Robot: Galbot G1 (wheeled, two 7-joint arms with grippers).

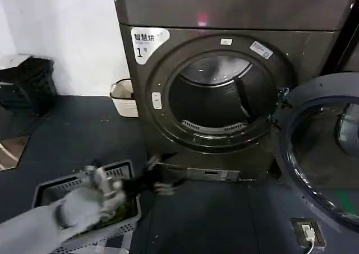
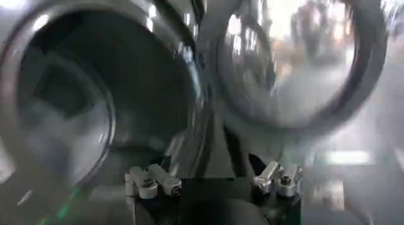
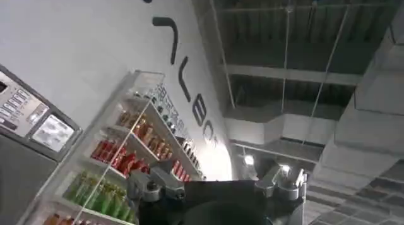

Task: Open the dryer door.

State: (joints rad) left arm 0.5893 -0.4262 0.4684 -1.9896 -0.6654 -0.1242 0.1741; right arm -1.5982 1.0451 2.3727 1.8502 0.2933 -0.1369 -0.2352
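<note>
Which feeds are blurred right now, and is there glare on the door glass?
Head view: the left gripper is motion-smeared low in front of the dryer; the drum and the open dryer door are sharp, without strong glare. Left wrist view: streaked throughout, bright reflections on the chrome ring. Right wrist view: sharp.

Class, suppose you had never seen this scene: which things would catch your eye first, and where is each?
First the dryer's round opening, gaping dark in the middle of the head view. Next the dryer door, swung fully open to the right, chrome ring and tinted glass facing the room. Then the left gripper, low on the left before the machine, fingers apart, above a grey laundry basket on the floor.
</note>
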